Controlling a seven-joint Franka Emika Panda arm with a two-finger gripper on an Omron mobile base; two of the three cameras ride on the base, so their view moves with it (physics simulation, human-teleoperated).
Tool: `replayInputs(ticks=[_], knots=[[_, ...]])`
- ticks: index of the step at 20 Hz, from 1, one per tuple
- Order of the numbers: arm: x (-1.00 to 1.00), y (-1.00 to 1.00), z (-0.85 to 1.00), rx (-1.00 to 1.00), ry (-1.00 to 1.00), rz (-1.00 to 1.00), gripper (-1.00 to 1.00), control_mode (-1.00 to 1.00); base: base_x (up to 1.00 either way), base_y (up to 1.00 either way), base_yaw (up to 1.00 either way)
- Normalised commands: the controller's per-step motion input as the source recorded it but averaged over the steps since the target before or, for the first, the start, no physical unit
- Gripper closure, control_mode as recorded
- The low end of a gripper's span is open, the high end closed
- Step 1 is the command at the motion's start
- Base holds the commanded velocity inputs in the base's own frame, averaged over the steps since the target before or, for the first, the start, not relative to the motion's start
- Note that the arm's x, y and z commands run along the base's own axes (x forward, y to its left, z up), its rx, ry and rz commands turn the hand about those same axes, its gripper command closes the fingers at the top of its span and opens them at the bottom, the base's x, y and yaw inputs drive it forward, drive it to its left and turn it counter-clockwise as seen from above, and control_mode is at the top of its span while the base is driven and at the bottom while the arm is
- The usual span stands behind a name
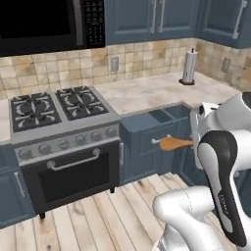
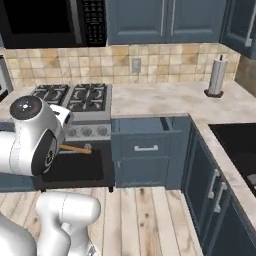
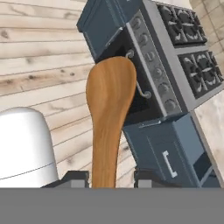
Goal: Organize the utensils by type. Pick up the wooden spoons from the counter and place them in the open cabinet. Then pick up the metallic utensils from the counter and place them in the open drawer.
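And there's the wooden spoon (image 3: 109, 118), front and centre in the hand view, its oval bowl pointing away from the camera and its handle running straight down between the two dark fingertips (image 3: 74, 178). The gripper (image 3: 107, 179) is clamped on that handle, one finger on each side (a tidy hold, bowl well clear of the fingers).

Switch to the left base view and the same spoon (image 1: 174, 143) pokes out leftward from behind the white arm, bowl first, hanging in the air in front of the blue drawer (image 1: 157, 128). It is off the counter (image 1: 162, 90) and touching nothing but the fingers, which the arm hides from this side.

The right base view gives only a thin sliver of it (image 2: 76, 148), a light-brown stick emerging from behind the big white joint, in front of the dark oven door (image 2: 75, 167).

What the hand camera adds: looking down past the spoon you get the plank floor (image 3: 39, 57), the stove (image 3: 183, 48) with its row of knobs, and the drawer (image 3: 175, 153) pulled out beside it. The base cameras add what stands higher up: the paper towel roll (image 1: 189, 67) upright at the back of the counter, the closed blue wall cabinets (image 2: 160, 20) above it, and the tiled backsplash (image 2: 165, 62) between.
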Motion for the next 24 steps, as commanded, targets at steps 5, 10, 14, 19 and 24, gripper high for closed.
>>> replayInputs(ticks=[5,10,14,19,24], knots=[[0.00,0.00,0.00,0.00,0.00,0.00,1.00,1.00,0.39,0.37,0.49],[0.00,0.00,0.00,0.00,0.00,0.00,1.00,1.00,0.61,0.73,-0.02],[0.00,0.00,0.00,0.00,0.00,0.00,1.00,1.00,0.51,0.96,-0.06],[0.00,0.00,0.00,0.00,0.00,0.00,1.00,1.00,0.30,1.00,-0.01],[0.00,0.00,0.00,0.00,0.00,0.00,1.00,1.00,0.22,0.94,0.16]])
